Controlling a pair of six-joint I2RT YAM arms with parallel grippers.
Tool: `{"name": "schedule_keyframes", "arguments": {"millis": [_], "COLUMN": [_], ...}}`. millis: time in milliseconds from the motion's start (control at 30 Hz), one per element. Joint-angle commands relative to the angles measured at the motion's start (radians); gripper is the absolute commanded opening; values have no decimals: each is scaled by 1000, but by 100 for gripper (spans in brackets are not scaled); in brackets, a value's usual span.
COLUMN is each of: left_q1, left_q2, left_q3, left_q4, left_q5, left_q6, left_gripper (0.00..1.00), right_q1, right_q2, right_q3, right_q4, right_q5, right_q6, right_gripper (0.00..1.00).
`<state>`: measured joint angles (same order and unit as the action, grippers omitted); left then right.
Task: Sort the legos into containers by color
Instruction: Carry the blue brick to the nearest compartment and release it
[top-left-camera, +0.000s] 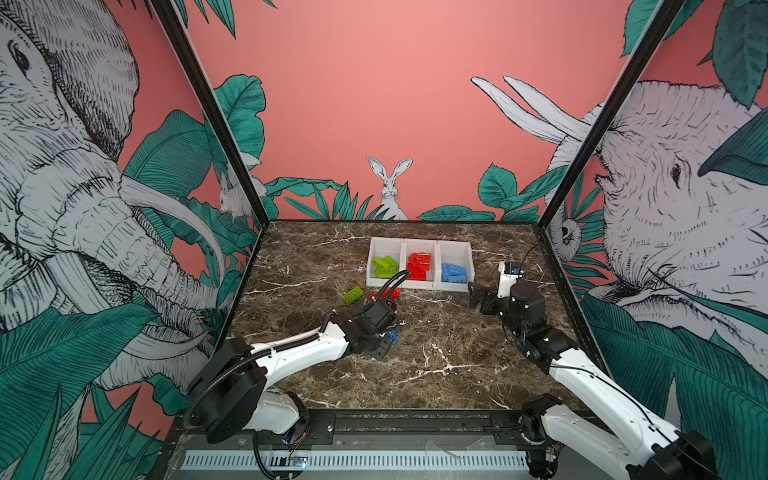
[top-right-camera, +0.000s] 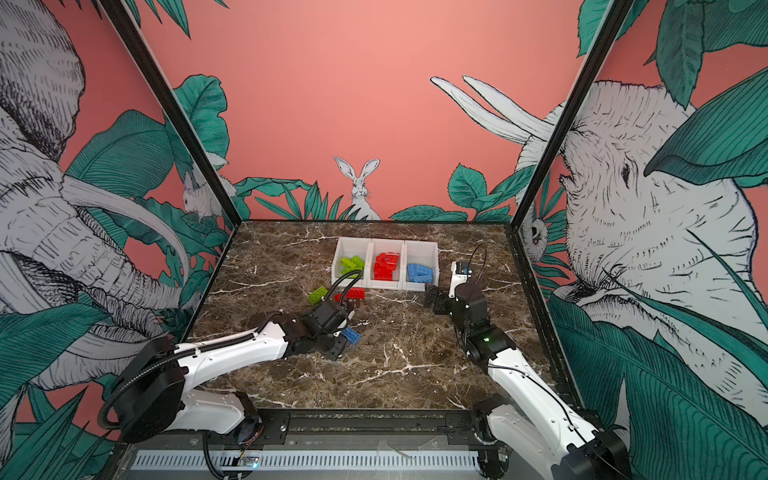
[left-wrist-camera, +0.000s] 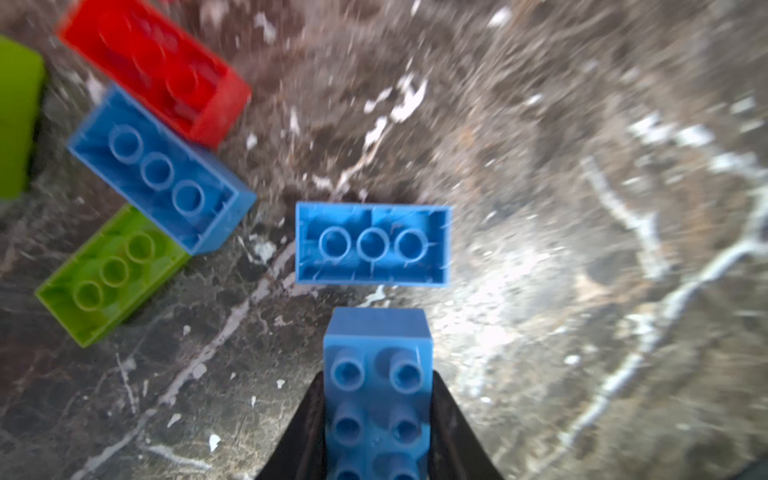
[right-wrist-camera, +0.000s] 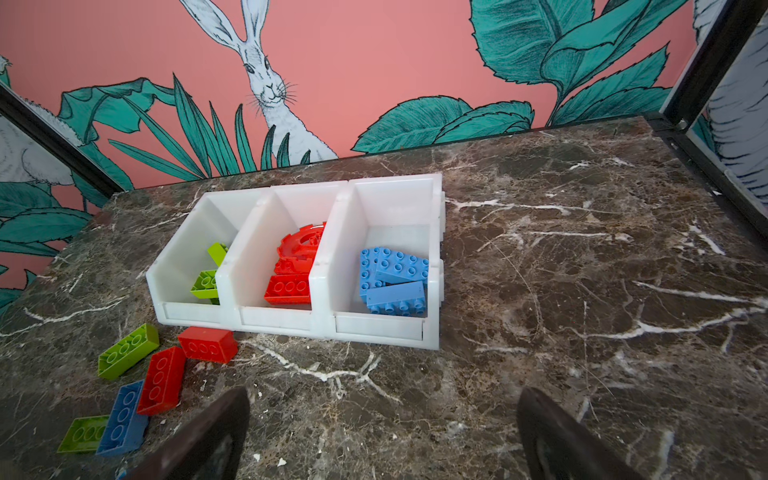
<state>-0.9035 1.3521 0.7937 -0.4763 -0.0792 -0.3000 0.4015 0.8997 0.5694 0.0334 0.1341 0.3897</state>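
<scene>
The pick of a blue piece is judged complete, and the carry to the bins is the step in hand. In the left wrist view the left pincer (left-wrist-camera: 378, 374) is pressed against the long sides of a blue brick (left-wrist-camera: 377, 399). The brick is pinched studs-up between the black fingers and projects past their tips. Whether it is clear of the bench (left-wrist-camera: 582, 291) cannot be told.

Just ahead of it, and apart from it, a second blue brick (left-wrist-camera: 372, 245) lies hollow side up. A third blue brick (left-wrist-camera: 162, 170), a red brick (left-wrist-camera: 158, 66) and a green brick (left-wrist-camera: 112, 274) are grouped close together further off.

In a top view the containers (top-left-camera: 419, 244) are set a little below the centre of the frame, and the left pincer is found below and left of them. Green pieces are held in the leftmost bin, red in the middle one, and blue in the rightmost bin (top-left-camera: 455, 250).

A lift is called for next, followed by a carry up and to the right in the frame, past the green and red bins, and a release over the rightmost one. The right pincer (right-wrist-camera: 384, 392) is spread wide and empty. It hangs just in front of the row's right end, so it should be kept clear.
</scene>
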Motion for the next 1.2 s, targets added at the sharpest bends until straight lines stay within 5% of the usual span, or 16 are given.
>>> {"name": "schedule_keyframes", "arguments": {"millis": [0,200,633,1167], "left_q1": [-11,-11,-11,45], "left_q2": [-28,93,681,971], "left_q3": [87,288,947,1270], "left_q4": [-11,80,184,211], "left_q5": [60,79,109,123], "left_q6": [-13,61,261,279], "left_gripper": [26,26,25,24], "right_q1": [-6,-27,-92,-137], "right_q2": [-46,-123,-143,-56], "right_q3": [-31,-81,-121,-152], "right_q4": [16,4,-3,99], "right_q5": [80,162,151,99], "right_q6": [28,64,71,78], "right_gripper": [98,98,98,98]}}
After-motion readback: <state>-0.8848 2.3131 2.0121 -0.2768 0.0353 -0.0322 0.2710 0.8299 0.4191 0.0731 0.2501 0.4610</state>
